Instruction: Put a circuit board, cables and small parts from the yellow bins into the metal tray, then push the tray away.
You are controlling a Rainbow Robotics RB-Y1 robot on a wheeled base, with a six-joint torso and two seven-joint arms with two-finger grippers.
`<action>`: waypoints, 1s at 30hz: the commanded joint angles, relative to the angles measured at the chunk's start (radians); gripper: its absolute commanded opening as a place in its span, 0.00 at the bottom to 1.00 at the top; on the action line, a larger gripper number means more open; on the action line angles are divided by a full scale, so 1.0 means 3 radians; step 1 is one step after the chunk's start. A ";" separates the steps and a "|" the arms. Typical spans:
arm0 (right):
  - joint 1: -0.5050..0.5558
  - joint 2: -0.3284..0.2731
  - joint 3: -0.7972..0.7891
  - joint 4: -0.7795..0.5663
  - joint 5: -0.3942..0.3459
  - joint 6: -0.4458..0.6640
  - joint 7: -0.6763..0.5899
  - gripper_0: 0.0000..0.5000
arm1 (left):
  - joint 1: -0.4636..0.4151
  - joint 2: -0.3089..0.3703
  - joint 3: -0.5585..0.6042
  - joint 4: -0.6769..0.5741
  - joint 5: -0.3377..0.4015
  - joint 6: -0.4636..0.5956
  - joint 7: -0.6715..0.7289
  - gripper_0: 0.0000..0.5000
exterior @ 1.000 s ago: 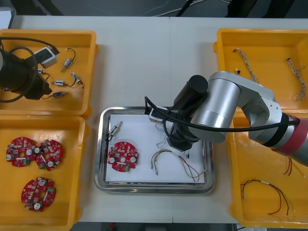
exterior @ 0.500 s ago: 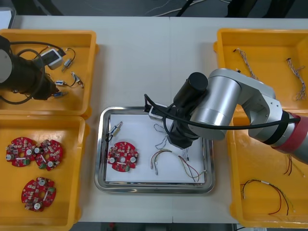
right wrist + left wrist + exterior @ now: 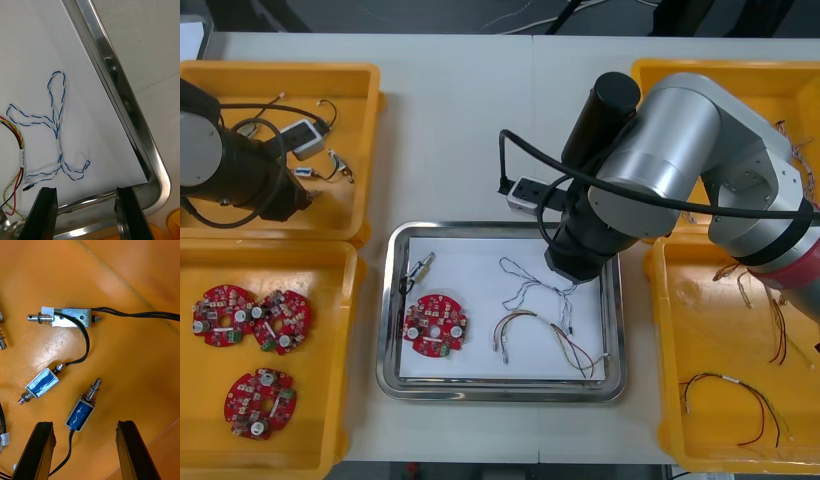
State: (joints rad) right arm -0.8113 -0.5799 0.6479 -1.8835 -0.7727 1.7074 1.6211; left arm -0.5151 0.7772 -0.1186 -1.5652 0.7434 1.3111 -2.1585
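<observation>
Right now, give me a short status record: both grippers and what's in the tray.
Left gripper: open, over small metal parts in the far left yellow bin
Right gripper: open, empty, above the metal tray near the blue and white cable
Tray contents: circuit board, small metal part, blue and white cable, red and yellow cable
Tray pushed away: not yet

L gripper point(image 3: 85, 423), fingers point(image 3: 41, 450) apart, over small metal parts point(image 3: 78, 412) in yellow bin point(image 3: 131, 352).
</observation>
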 commanded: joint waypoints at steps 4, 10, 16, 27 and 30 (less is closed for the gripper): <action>-0.0113 0.0087 -0.0360 -0.0257 -0.0088 0.0327 -0.0756 0.90 | 0.0050 0.0140 -0.0024 0.0043 0.0043 -0.0106 -0.0649 0.96; -0.0113 0.0087 -0.0570 -0.0369 -0.0129 0.0649 -0.1293 0.90 | 0.0050 0.0135 -0.0024 0.0171 0.0094 -0.0203 -0.0690 0.97; -0.0108 0.0077 -0.0794 -0.0461 -0.0170 0.0708 -0.1773 0.90 | 0.0050 0.0135 -0.0024 0.0252 0.0130 -0.0254 -0.0720 0.97; -0.0067 -0.0030 -0.1163 -0.0476 -0.0385 0.0708 -0.2443 0.90 | 0.0050 0.0130 -0.0101 0.0375 0.0150 -0.0403 -0.0766 0.96; -0.0011 -0.0087 -0.1270 -0.0487 -0.0395 0.0708 -0.2453 0.90 | 0.0050 0.0125 -0.0111 0.0380 0.0150 -0.0408 -0.0761 0.97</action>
State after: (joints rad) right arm -0.8107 -0.5724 0.3232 -1.9925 -0.8787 1.9163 0.8978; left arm -0.5148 0.7772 -0.1358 -1.4493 0.7795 1.2022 -2.2772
